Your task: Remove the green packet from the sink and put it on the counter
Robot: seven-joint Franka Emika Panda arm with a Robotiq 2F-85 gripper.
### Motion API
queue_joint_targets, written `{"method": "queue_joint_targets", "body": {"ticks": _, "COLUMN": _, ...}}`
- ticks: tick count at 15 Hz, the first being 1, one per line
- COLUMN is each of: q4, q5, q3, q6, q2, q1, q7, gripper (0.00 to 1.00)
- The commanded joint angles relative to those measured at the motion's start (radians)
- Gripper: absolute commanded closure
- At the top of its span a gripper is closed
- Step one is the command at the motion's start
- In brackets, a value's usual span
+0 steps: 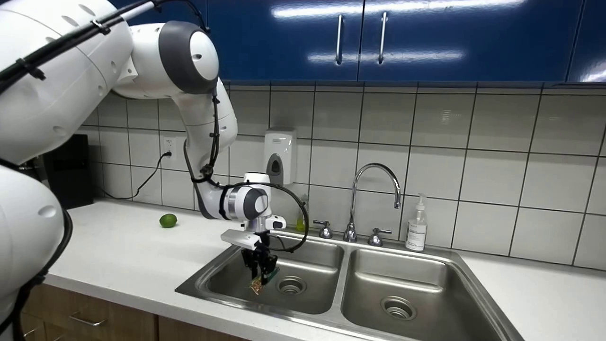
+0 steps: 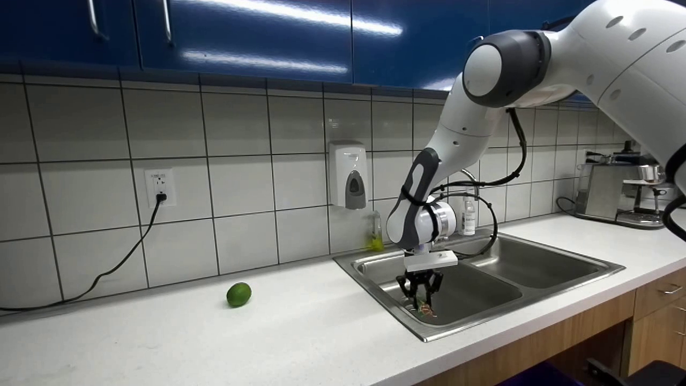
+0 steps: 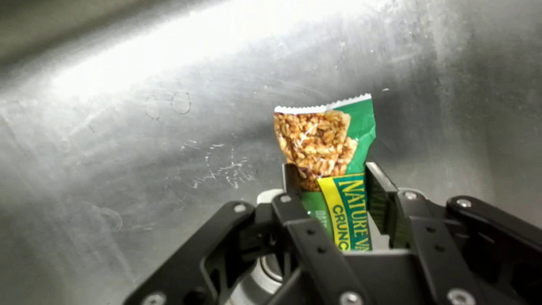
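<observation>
Packet point(image 3: 334, 173), flat, oblong, bright green with yellow stripe and oat-bar print, sits low in the left-of-frame basin of the double-basin stainless steel sink point(image 1: 338, 293). Black two-fingered pincer point(image 3: 331, 167) is clamped across its width; wrapper narrows between the tips in the wrist view. Bottom part hidden by the finger links there. Cannot tell whether it is off the basin floor.

Step in hand, by my reading: the lift. Carry and set-down not yet done.

Squeeze firm but modest: print suggests a brittle bar, likely to crumble. Raise straight up first; packet slants, oat-print end point(image 1: 256, 285) lowest in an exterior view, and could catch the rim. Only above rim height, swing toward frame left (same side in both exterior views), over the smooth, pale off-white bench point(image 2: 300, 327). Mind the looped black cable point(image 1: 306, 217): in the frame it hangs near the curved chrome faucet point(image 1: 352, 206), might snag. Set down well apart from the round dark-green lime point(image 2: 238, 295), left of centre, which may roll if nudged. Touch low end first, let it lie flat, spread the fingers slowly, back off upward.
</observation>
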Motion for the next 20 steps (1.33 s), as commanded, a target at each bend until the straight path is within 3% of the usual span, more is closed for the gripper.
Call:
{"method": "queue_joint_targets", "body": {"ticks": 1, "q4": -0.024, "q5": -0.037, "q3": -0.031, "q6": -0.029, "q2": -0.06, "q1": 0.037, "q7": 0.041, "gripper": 0.84}}
{"method": "queue_joint_targets", "body": {"ticks": 11, "q4": -0.12, "q5": -0.109, "q3": -0.084, "q6": -0.038, "q2": -0.19, "q1": 0.103, "q7": 0.103, "gripper": 0.84}}
{"method": "queue_joint_targets", "body": {"ticks": 20, "q4": -0.328, "q5": -0.266, "q3": -0.072, "q6": -0.061, "q2": -0.388, "q1": 0.177, "q7": 0.19, "gripper": 0.84}}
